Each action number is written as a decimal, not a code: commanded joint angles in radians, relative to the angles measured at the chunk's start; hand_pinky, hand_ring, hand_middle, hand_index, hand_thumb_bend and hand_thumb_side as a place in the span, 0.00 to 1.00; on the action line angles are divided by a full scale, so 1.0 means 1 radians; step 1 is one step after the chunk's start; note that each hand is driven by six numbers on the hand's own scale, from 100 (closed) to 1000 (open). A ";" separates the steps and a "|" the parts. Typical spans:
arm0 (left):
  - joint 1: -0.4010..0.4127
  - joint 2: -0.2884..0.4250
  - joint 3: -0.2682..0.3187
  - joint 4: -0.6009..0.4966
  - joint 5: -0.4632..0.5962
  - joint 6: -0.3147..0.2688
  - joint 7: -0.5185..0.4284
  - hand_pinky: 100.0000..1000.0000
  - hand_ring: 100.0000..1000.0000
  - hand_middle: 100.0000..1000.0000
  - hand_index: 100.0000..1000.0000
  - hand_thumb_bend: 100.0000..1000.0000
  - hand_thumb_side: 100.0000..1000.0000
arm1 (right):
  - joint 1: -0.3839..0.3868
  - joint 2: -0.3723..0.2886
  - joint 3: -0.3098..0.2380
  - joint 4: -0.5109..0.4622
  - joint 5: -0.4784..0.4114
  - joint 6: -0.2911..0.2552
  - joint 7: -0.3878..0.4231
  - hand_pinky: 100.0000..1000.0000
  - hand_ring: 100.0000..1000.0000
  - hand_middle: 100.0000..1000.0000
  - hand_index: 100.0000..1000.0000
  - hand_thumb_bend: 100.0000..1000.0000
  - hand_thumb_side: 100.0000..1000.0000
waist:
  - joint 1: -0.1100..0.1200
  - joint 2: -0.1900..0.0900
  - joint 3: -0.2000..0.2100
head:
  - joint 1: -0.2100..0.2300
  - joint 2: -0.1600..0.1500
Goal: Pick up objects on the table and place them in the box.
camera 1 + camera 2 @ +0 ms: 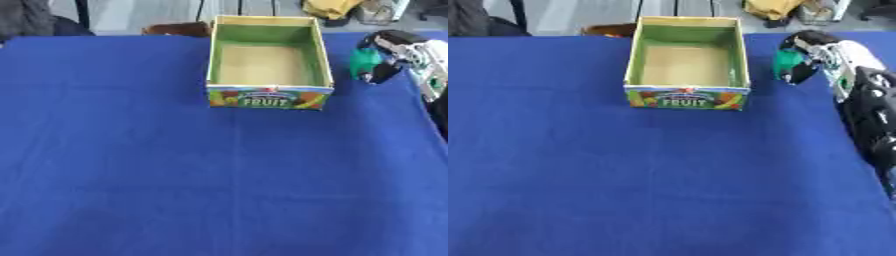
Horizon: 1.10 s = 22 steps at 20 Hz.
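Curling right hand [815, 55] fingers [800, 75] around green object [785, 61], upper right of frame, just right of box [686, 97] on counter [623, 175].

It looks like a lab or test room: a table [131, 175] under blue cloth, a grey floor [149, 12] at the upper edge, yellow clutter [331, 7] upper right.

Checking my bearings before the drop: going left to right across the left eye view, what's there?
Blue table → box → green object held in the right hand.
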 commanded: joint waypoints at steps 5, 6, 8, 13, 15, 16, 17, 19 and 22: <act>-0.005 0.011 0.006 -0.021 0.004 -0.004 -0.006 0.66 0.73 0.67 0.80 0.50 0.67 | -0.006 -0.037 -0.005 0.009 0.013 0.003 0.003 0.71 0.90 0.85 0.87 0.12 0.00 | 0.008 -0.011 0.006 | 0.000 0.001; -0.004 0.010 0.006 -0.021 0.004 -0.004 -0.007 0.66 0.73 0.67 0.80 0.50 0.67 | -0.002 -0.039 -0.005 0.009 0.011 0.002 0.004 0.69 0.88 0.85 0.87 0.12 0.00 | 0.009 -0.011 0.006 | 0.000 0.001; -0.004 0.009 0.006 -0.021 0.004 -0.004 -0.008 0.66 0.73 0.67 0.80 0.50 0.67 | 0.007 -0.044 -0.005 0.008 0.004 0.000 0.007 0.63 0.82 0.85 0.87 0.09 0.00 | 0.010 -0.010 0.006 | 0.001 0.001; -0.004 0.008 0.006 -0.022 0.006 -0.005 -0.011 0.66 0.73 0.67 0.80 0.50 0.67 | 0.019 -0.049 -0.006 0.018 -0.006 -0.001 0.011 0.46 0.64 0.84 0.87 0.00 0.00 | 0.011 -0.010 0.003 | 0.002 0.001; -0.004 0.007 0.006 -0.022 0.006 -0.006 -0.013 0.66 0.72 0.68 0.80 0.50 0.67 | 0.022 -0.048 -0.006 0.025 -0.007 -0.001 0.010 0.42 0.59 0.83 0.87 0.01 0.00 | 0.011 -0.009 0.002 | 0.003 0.000; -0.003 0.007 0.006 -0.022 0.007 -0.006 -0.013 0.66 0.72 0.68 0.80 0.50 0.67 | 0.023 -0.047 -0.006 0.027 -0.008 -0.002 0.009 0.43 0.59 0.83 0.87 0.01 0.00 | 0.012 -0.009 0.001 | 0.003 0.000; -0.003 0.006 0.006 -0.022 0.007 -0.007 -0.014 0.66 0.72 0.68 0.80 0.50 0.67 | 0.024 -0.047 -0.007 0.029 -0.010 -0.003 0.008 0.45 0.62 0.84 0.88 0.03 0.00 | 0.012 -0.009 0.001 | 0.004 0.000; -0.003 0.006 0.006 -0.021 0.007 -0.007 -0.015 0.66 0.72 0.68 0.80 0.50 0.67 | 0.024 -0.047 -0.007 0.030 -0.012 -0.005 0.004 0.51 0.69 0.86 0.90 0.08 0.00 | 0.013 -0.009 0.000 | 0.004 0.001; -0.002 0.005 0.006 -0.021 0.008 -0.008 -0.016 0.66 0.72 0.68 0.80 0.50 0.67 | 0.024 -0.047 -0.010 0.022 -0.023 -0.011 -0.009 0.56 0.73 0.88 0.93 0.18 0.00 | 0.013 -0.009 -0.002 | 0.004 0.002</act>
